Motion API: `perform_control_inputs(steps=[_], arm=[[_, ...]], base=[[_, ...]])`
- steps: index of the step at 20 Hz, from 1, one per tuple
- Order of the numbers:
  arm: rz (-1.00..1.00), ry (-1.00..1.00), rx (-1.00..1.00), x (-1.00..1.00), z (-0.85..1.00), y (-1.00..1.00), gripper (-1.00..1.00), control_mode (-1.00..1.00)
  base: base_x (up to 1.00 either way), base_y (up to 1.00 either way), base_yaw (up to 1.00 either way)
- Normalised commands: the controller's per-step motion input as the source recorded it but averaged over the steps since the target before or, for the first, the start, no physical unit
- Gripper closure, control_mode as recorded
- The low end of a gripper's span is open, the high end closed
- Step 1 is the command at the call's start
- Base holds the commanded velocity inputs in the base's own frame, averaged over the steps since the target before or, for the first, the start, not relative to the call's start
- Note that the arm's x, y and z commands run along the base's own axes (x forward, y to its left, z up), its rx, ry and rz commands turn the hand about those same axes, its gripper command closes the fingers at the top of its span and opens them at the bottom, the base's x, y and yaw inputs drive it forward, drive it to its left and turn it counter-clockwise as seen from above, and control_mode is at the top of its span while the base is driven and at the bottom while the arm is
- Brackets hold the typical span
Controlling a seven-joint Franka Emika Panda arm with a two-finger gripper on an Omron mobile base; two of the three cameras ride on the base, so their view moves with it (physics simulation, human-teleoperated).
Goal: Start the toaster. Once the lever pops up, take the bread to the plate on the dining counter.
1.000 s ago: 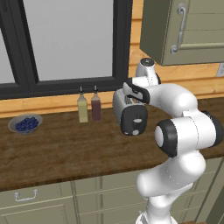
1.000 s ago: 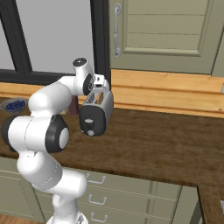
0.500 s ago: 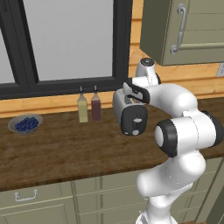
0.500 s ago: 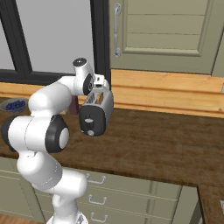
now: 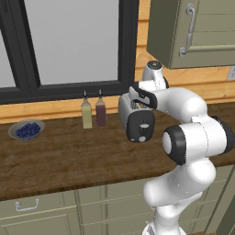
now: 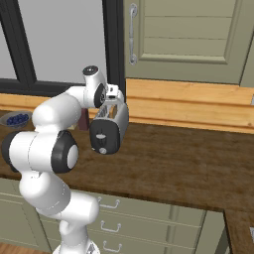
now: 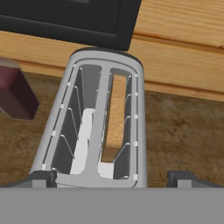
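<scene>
table (image 5: 64, 160): dark wood grain, cream drawers below, window (image 5: 73, 41) and cupboard (image 6: 198, 39) above.
toaster (image 5: 137, 120): on the table, at 3 o'clock of two bottles (image 5: 93, 110).
bread (image 7: 115, 114): upright in the right slot; left slot holds nothing.
bowl (image 5: 26, 130): at 9 o'clock, blueberries inside.
gripper (image 7: 112, 177): above the toaster, spread wide, holding nothing.
writing: none readable.

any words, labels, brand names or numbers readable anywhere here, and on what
None can be read.
The toaster: its black end panel shows small pale marks, too blurred to read.
The two bottles: no label visible.
The cabinet doors and the counter: no writing.
</scene>
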Motion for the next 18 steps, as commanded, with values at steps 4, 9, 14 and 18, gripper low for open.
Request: perform_control_inputs(steps=[4, 9, 14, 18], arm=[[0.00, 0.00, 0.00, 0.00, 0.00, 0.00, -1.00, -1.00], [0.00, 0.00, 0.00, 0.00, 0.00, 0.00, -1.00, -1.00], [0.00, 0.00, 0.00, 0.00, 0.00, 0.00, -1.00, -1.00], [0.00, 0.00, 0.00, 0.00, 0.00, 0.00, -1.00, -1.00]], base=[[0.00, 0.00, 0.00], [0.00, 0.00, 0.00], [0.00, 0.00, 0.00], [0.00, 0.00, 0.00]])
